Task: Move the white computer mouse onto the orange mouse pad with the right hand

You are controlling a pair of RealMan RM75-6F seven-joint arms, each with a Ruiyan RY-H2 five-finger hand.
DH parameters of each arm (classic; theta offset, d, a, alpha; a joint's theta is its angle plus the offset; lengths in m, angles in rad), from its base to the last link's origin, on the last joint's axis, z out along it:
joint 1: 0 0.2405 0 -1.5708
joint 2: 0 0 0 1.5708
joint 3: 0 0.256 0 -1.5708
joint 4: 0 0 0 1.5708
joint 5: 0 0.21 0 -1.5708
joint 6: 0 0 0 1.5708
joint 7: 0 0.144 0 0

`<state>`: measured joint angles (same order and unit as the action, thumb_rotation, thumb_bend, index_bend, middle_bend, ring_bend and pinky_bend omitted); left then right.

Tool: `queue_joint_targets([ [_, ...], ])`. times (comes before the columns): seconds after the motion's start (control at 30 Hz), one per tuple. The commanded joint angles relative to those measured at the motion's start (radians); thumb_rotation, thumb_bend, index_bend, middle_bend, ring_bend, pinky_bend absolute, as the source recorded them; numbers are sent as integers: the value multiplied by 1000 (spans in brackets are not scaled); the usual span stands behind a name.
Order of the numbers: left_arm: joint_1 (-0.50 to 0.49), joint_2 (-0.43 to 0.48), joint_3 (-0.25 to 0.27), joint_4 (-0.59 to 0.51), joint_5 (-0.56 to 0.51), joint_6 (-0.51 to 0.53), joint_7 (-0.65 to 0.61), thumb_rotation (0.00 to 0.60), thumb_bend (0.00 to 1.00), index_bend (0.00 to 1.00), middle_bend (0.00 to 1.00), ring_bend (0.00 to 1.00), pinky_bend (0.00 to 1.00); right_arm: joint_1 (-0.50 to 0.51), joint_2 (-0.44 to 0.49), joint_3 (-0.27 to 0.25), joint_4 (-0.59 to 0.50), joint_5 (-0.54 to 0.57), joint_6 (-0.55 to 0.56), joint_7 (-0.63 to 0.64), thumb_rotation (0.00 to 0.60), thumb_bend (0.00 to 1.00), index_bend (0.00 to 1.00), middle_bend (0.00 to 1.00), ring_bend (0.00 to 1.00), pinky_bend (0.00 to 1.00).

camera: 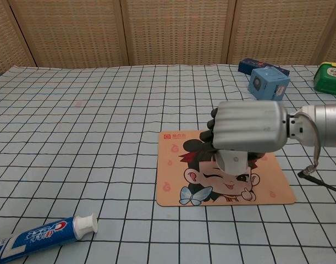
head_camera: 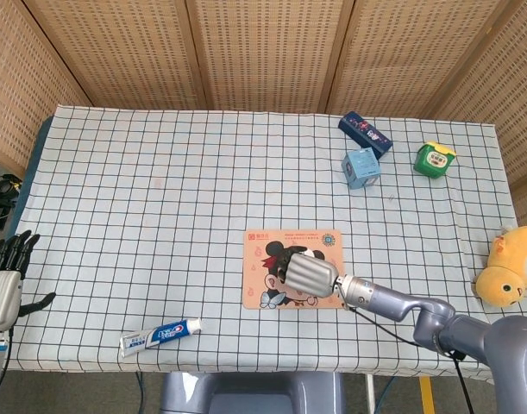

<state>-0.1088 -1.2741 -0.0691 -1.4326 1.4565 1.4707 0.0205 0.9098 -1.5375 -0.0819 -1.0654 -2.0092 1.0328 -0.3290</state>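
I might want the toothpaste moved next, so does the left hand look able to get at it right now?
Probably yes. The left hand hangs open at the table's near left edge, holding nothing, and the toothpaste tube lies near the front edge on that side, with only bare cloth between them. The right hand is busy over the mouse pad.

Two cameras on the robot: one high and looking down, one low and close.

The head view looks steeply down from above the near edge of the counter with the black-gridded white cloth (head_camera: 159, 172), taking in its whole top back to the woven brown wall panels (head_camera: 263, 52). The chest view sits much lower and nearer, facing down at a slant across the cloth toward those same panels (camera: 173, 30). Both share the orange rectangular mouse pad printed with a cartoon girl (head_camera: 263, 246) (camera: 173, 187), the blue-and-white toothpaste tube (head_camera: 159, 335) (camera: 36, 236), and the light blue cardboard box (head_camera: 361, 167) (camera: 268, 83).
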Motion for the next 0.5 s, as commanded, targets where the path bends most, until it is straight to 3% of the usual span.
queue_joint_targets([
  [0.03,0,0,0,0,-1,0,0,600,0,0,0,0,0,7,-10,-6,13,-3,-1,3,600,179,839,630,546,581],
  [0.4,-3,-4,-1,3,-9,-7,4,600,0,0,0,0,0,22,-82,-34,107,-12,29,39,600,179,824,605,538,543],
  [0.5,-2,-3,-2,2,-9,-6,3,600,0,0,0,0,0,21,-91,-35,118,-1,25,33,600,176,796,577,510,488],
])
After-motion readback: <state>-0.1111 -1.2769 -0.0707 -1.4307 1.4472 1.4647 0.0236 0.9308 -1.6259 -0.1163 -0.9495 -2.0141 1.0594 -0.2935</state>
